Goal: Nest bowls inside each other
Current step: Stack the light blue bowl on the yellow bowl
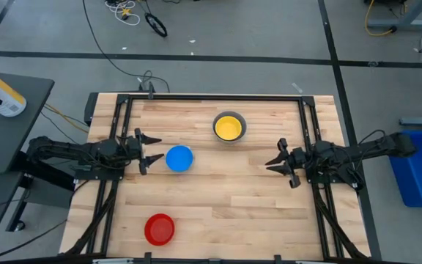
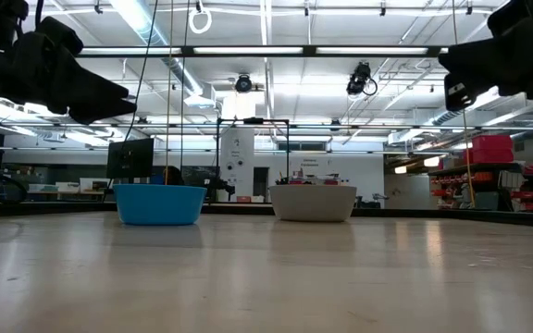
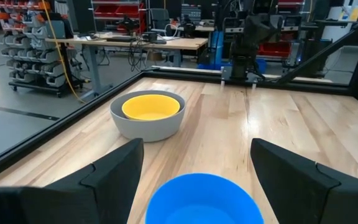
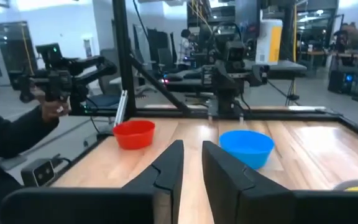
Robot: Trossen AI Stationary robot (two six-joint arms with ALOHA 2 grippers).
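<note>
Two nested bowls (image 1: 229, 127) sitting upper centre of the table (image 1: 218, 213), a single bowl (image 1: 179, 158) lying left of centre, another bowl (image 1: 160, 229) sitting lower left.

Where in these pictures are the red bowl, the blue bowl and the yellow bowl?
red bowl (image 1: 160, 229), high view, middle of its inside.
blue bowl (image 1: 179, 158), high view, middle of its inside.
yellow bowl (image 3: 151, 107), left wrist view, inside surface, nested in the grey bowl (image 3: 148, 126).

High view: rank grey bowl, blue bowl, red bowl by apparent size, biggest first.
1. Grey bowl, widest rim; a yellow bowl sits nested inside it.
2. Red bowl and blue bowl: nearly alike. Red looks marginally wider, but too close to rank.
</note>
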